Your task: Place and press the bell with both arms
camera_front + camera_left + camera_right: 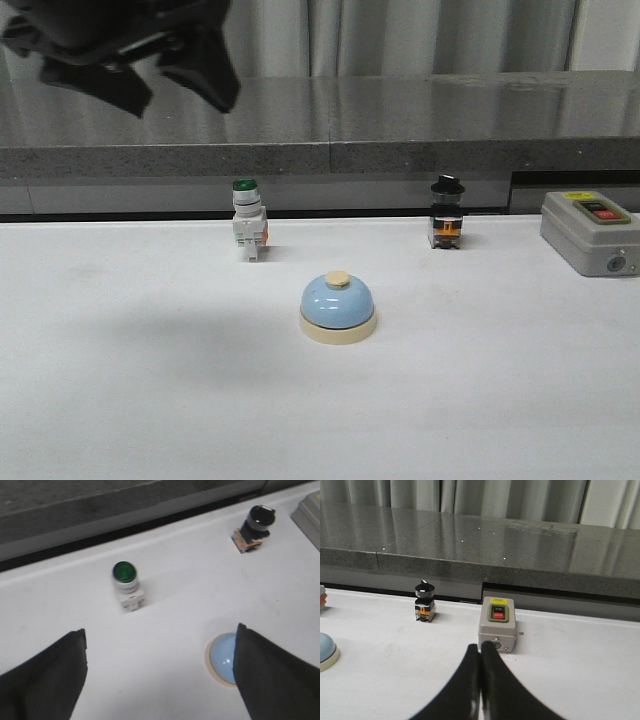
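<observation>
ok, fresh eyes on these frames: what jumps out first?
The light-blue bell sits alone mid-table, untouched. Behind it stand a green-capped switch, a black knob switch and a grey box at far right. The left gripper hangs open, high at upper left.

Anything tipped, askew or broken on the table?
Nothing stands out. The bell sits upright on the white table, and the green-capped switch, the black knob switch and the grey box stand upright at the back.
</observation>
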Available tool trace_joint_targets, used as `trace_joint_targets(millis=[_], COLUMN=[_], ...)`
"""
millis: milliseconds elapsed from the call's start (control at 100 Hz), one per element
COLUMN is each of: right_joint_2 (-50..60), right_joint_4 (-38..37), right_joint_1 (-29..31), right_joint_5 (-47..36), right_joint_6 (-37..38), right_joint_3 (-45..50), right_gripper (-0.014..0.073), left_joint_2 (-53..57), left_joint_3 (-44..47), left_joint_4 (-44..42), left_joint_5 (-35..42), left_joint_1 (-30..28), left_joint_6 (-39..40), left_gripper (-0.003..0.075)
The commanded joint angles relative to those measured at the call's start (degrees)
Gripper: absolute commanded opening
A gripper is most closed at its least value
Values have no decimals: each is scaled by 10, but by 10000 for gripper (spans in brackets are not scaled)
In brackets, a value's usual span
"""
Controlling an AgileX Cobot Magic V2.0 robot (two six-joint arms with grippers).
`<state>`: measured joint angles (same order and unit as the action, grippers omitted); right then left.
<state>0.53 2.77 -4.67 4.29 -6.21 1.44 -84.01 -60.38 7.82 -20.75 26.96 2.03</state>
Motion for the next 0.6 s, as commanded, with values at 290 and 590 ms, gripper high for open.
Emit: trace_joint_targets(millis=[290,590], right_joint_2=[11,11], right_joint_4=[-6,-6], right_joint_1=[4,4], right_joint_5=[-48,-48], right_joint_6=[-1,-1], right_joint_3=[-8,-8], right_gripper=[-60,-60], left_joint_2=[254,436], left_joint_3=[205,316], left_joint_4=[15,15], left_joint_5=[88,95], left_joint_1=[-77,-77], left_joint_6=[15,15], left_gripper=[465,313])
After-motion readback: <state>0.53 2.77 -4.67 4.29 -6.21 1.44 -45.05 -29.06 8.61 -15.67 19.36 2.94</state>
